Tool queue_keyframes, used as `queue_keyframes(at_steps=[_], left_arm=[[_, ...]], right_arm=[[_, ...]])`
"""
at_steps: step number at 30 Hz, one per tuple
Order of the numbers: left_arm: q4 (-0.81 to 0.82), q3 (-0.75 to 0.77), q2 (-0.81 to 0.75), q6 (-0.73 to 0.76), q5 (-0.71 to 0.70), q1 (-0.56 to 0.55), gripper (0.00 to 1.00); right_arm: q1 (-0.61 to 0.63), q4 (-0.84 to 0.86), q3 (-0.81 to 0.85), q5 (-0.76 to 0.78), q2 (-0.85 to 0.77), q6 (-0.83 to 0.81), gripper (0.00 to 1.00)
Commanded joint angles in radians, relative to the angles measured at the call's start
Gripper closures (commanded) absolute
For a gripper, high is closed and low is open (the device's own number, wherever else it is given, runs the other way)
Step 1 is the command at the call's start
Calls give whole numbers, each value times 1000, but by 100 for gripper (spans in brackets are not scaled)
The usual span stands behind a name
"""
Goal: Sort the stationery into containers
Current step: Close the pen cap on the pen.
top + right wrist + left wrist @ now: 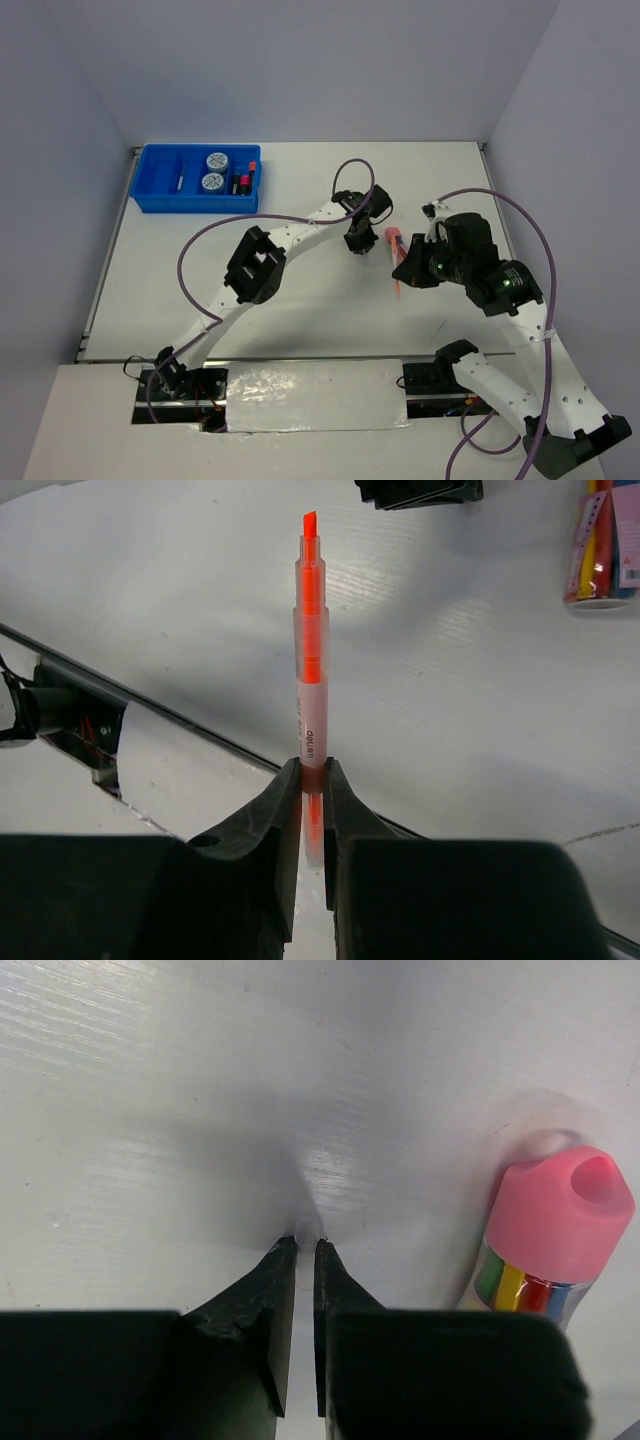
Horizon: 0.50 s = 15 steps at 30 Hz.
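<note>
The blue tray [158, 178] stands at the far left of the table and holds two blue-white discs [216, 161], highlighters [245, 180] and a silver pen [180, 182]. My right gripper [406, 272] is shut on a thin orange pen [311, 630] and holds it above the table; the pen's tip points away from the jaws [312, 767]. My left gripper [306, 1244] is shut on a small clear thing, its tips at the table surface. The pink-capped tube [560, 1225] lies just to its right. In the top view the tube [394, 238] lies between the two grippers.
The table's near edge and a taped strip [315, 395] run below the right gripper. The left gripper's fingers [420, 490] show at the top of the right wrist view, beside the tube [600, 540]. Purple cables [350, 170] loop over both arms.
</note>
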Motion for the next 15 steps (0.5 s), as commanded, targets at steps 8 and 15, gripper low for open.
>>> queue_keyframes(at_steps=[8,15], left_arm=[[-45,-289,56,183,65,20,100],[135,-691,-240,266,117,77,100]], right_arm=[[-9,72,7,-110,-51,-13,100],[-18,115,-78,-146,-69,33,100]])
